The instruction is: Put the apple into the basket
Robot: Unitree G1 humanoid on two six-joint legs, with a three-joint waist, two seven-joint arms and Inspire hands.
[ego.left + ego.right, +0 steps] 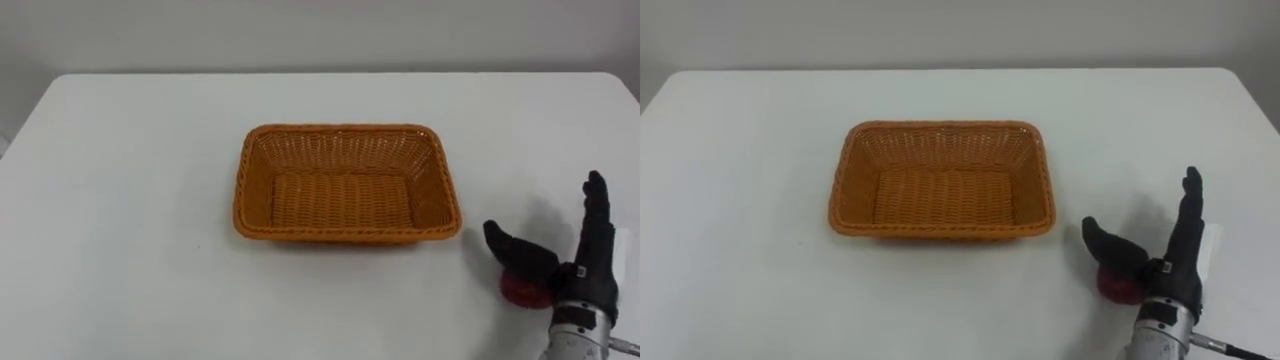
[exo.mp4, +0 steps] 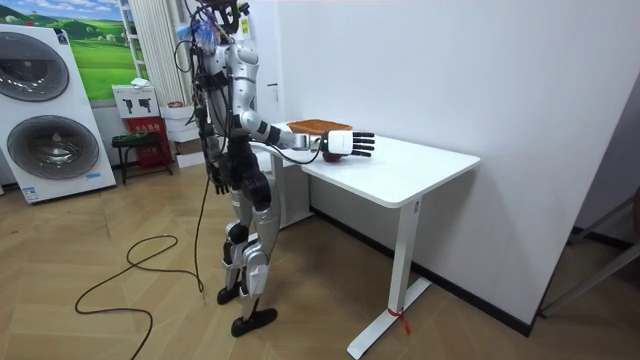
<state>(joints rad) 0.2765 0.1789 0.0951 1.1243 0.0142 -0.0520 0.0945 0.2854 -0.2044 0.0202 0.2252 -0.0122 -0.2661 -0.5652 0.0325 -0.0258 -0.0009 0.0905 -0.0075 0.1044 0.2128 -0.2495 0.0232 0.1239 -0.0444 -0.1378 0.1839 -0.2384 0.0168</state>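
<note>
A red apple [image 1: 520, 291] lies on the white table [image 1: 120, 200] near its front right, to the right of the basket. My right hand [image 1: 588, 268] stands over it with straight fingers pointing away and the thumb spread across the apple's top, so the hand is open and covers much of the fruit. The orange wicker basket [image 1: 253, 190] sits empty at the middle of the table. In the room view I stand at the table's end with the right hand [image 2: 350, 143] stretched over the top, while my left hand [image 2: 217, 178] hangs by my hip.
A white wall runs behind the table. In the room view a washing machine [image 2: 45, 115] and a small green stool [image 2: 128, 145] stand behind me on the wooden floor.
</note>
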